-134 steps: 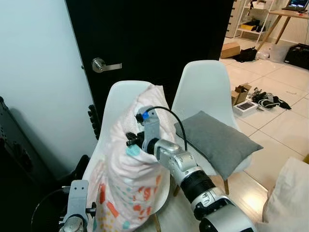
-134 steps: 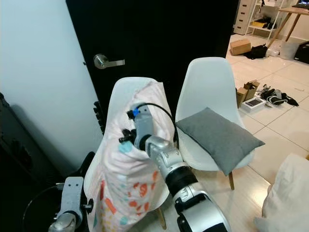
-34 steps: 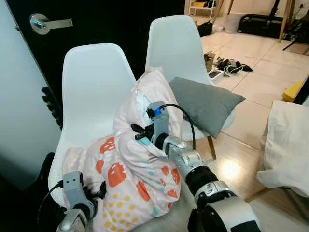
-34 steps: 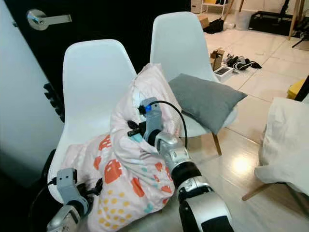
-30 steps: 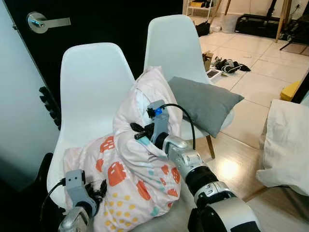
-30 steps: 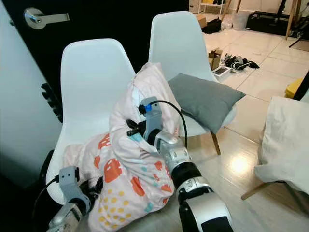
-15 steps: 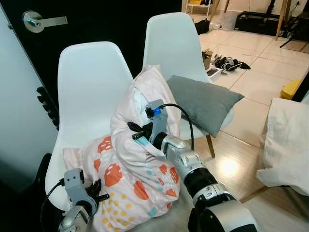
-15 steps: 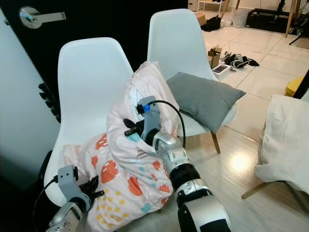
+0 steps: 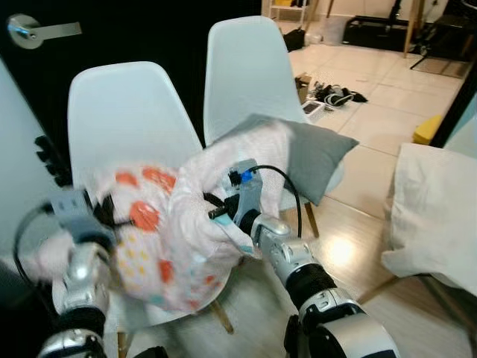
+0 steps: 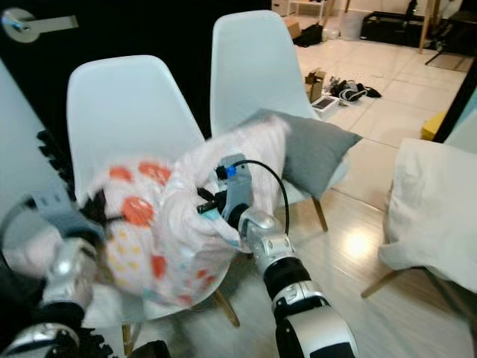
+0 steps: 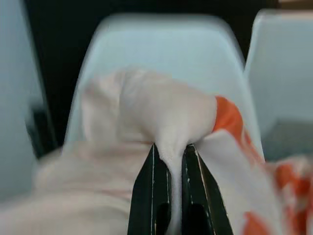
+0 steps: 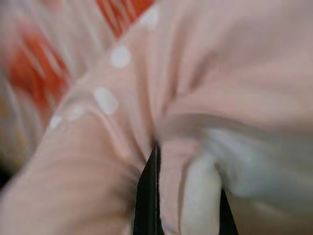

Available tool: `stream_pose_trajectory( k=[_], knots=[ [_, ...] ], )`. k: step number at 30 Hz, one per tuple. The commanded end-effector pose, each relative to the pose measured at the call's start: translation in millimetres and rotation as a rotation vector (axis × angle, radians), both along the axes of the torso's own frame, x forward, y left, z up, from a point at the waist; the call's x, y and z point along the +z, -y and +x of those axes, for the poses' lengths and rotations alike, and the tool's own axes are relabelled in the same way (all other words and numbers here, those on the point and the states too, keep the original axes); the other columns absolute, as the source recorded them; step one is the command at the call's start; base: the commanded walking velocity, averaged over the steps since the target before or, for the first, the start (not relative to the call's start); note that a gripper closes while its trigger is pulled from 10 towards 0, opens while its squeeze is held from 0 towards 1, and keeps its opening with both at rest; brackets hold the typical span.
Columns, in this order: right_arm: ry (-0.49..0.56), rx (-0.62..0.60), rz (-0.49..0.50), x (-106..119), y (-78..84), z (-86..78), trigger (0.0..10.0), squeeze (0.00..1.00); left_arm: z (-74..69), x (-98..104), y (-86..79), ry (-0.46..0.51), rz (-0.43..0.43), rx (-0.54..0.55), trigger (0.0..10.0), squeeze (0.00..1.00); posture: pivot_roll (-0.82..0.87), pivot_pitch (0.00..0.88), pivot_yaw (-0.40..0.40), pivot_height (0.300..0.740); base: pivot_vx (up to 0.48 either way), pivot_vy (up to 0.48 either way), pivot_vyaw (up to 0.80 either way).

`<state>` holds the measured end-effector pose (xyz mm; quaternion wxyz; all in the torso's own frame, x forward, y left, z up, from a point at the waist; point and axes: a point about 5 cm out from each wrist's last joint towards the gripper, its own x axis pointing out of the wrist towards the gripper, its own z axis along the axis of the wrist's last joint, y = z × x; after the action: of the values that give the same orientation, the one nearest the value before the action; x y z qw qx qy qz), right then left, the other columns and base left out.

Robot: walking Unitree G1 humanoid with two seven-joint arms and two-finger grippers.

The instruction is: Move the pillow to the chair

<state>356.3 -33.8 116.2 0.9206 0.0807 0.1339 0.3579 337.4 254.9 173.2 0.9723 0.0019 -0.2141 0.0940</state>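
Observation:
The pillow (image 9: 179, 224) is pale pink with orange and yellow prints, and it is blurred by motion. It hangs over the seat of the near white chair (image 9: 127, 112), stretched between my two grippers. My left gripper (image 9: 104, 211) is raised at the pillow's left end. In the left wrist view its fingers (image 11: 151, 186) pinch a fold of pink fabric (image 11: 161, 112) in front of the chair back. My right gripper (image 9: 215, 211) is shut on the pillow's right half, with cloth bunched between its fingers (image 12: 146, 196). The pillow's right end leans against a grey pillow (image 9: 317, 153).
A second white chair (image 9: 242, 67) stands to the right and carries the grey pillow. A black door (image 9: 149, 30) with a metal handle (image 9: 45, 30) is behind both chairs. A white cloth-covered thing (image 9: 436, 209) is at the right. Clutter (image 9: 328, 95) lies on the tiled floor beyond.
My left arm has swung up from below the seat, lifting the pillow's lower end level with the right gripper. The pillow now lies sideways, its top tipped onto the grey pillow. The camera has shifted.

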Motion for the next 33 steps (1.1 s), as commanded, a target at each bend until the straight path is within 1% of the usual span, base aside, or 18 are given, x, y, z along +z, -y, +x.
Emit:
stream_pose_trajectory(
  k=[1, 4, 7, 8, 11, 14, 15, 16, 18, 20, 21, 23, 24, 25, 27, 28, 31, 33],
  knots=[
    [-0.025, 0.045, 0.000, -5, -15.3, -6.9, 10.0, 0.00, -2.4, 21, 2.2, 0.089, 0.087, 0.024, 0.0, 0.00, -0.02, 0.081, 0.039, 0.480, 0.000, 0.000, 0.00],
    [-0.035, 0.064, -0.022, -11, -18.2, -11.3, 10.0, 0.00, -13.3, 22, -2.3, 0.074, 0.111, 0.148, 0.0, 0.00, -0.01, 0.082, 0.042, 0.480, 0.000, 0.000, 0.00],
    [-0.036, 0.068, -0.024, -12, -18.6, -12.1, 10.0, 0.00, -15.8, 20, -3.4, 0.061, 0.114, 0.173, 0.0, 0.00, -0.01, 0.082, 0.042, 0.480, 0.000, 0.000, 0.00],
    [-0.037, 0.071, -0.031, -14, -18.4, -12.9, 10.0, 0.00, -19.4, 12, -4.8, 0.021, 0.105, 0.204, 0.0, 0.00, -0.01, 0.083, 0.040, 0.480, 0.000, 0.000, 0.00],
    [-0.041, 0.071, -0.048, -17, -17.8, -13.6, 10.0, 0.00, -39.7, -32, -4.2, -0.140, 0.006, 0.290, 0.0, 0.00, 0.00, 0.084, 0.038, 0.480, 0.000, 0.000, 0.00],
    [-0.041, 0.070, -0.050, -17, -17.9, -13.4, 10.0, 0.00, -44.6, -40, -3.2, -0.170, -0.006, 0.308, 0.0, 0.00, 0.00, 0.084, 0.038, 0.480, 0.000, 0.000, 0.00],
    [-0.034, 0.071, -0.058, -17, -18.5, -13.0, 10.0, 0.00, -51.6, -49, -1.9, -0.203, -0.029, 0.337, 0.0, 0.00, 0.00, 0.082, 0.037, 0.480, 0.000, 0.000, 0.00],
    [-0.034, 0.071, -0.058, -17, -18.5, -13.0, 10.0, 0.00, -51.6, -49, -1.9, -0.203, -0.029, 0.337, 0.0, 0.00, 0.00, 0.082, 0.037, 0.480, 0.000, 0.000, 0.00],
    [-0.026, 0.076, -0.059, -15, -21.3, -12.8, 10.0, 0.00, -62.8, -62, -1.6, -0.250, -0.040, 0.386, 0.0, 0.00, 0.01, 0.082, 0.031, 0.480, 0.000, 0.000, 0.00],
    [-0.026, 0.076, -0.059, -15, -21.3, -12.8, 10.0, 0.00, -62.8, -62, -1.6, -0.250, -0.040, 0.386, 0.0, 0.00, 0.01, 0.082, 0.031, 0.480, 0.000, 0.000, 0.00],
    [-0.022, 0.083, -0.062, -16, -25.3, -14.1, 10.0, 0.00, -68.3, -72, -6.7, -0.287, -0.026, 0.420, 5.5, 0.00, 0.01, 0.077, 0.024, 0.480, 0.000, 0.000, 0.00],
    [-0.022, 0.086, -0.062, -16, -27.1, -15.0, 10.0, 0.00, -68.6, -74, -9.1, -0.299, -0.016, 0.427, 5.5, 0.00, 0.01, 0.073, 0.022, 0.480, 0.000, 0.000, 0.00],
    [-0.020, 0.082, -0.052, -16, -28.3, -15.3, 10.0, 0.31, -66.6, -72, -11.5, -0.302, 0.014, 0.425, 10.0, 1.00, 0.01, 0.071, 0.022, 0.480, 0.000, 0.000, 0.00],
    [-0.019, 0.072, -0.044, -15, -28.4, -15.1, 10.0, 0.87, -64.3, -69, -13.2, -0.308, 0.040, 0.423, 10.0, 1.00, 0.01, 0.069, 0.023, 0.480, 0.000, 0.000, 0.00],
    [-0.019, 0.072, -0.044, -15, -28.4, -15.1, 10.0, 0.87, -64.3, -69, -13.2, -0.308, 0.040, 0.423, 10.0, 1.00, 0.01, 0.069, 0.023, 0.480, 0.000, 0.000, 0.00],
    [-0.015, 0.061, -0.043, -15, -27.8, -14.4, 10.0, 1.00, -62.3, -67, -14.5, -0.312, 0.058, 0.423, 10.0, 1.00, 0.01, 0.069, 0.025, 0.480, 0.000, 0.000, 0.00],
    [-0.012, 0.025, -0.049, -14, -22.3, -11.3, 10.0, 1.00, -57.9, -59, -19.3, -0.313, 0.100, 0.443, 10.0, 1.00, 0.00, 0.072, 0.033, 0.480, 0.000, 0.000, 0.00],
    [-0.013, -0.041, -0.052, -13, -10.0, -5.0, 10.0, 1.00, -52.8, -48, -23.3, -0.308, 0.183, 0.458, 10.0, 1.00, 0.00, 0.074, 0.035, 0.480, 0.000, 0.000, 0.00]
  ],
)
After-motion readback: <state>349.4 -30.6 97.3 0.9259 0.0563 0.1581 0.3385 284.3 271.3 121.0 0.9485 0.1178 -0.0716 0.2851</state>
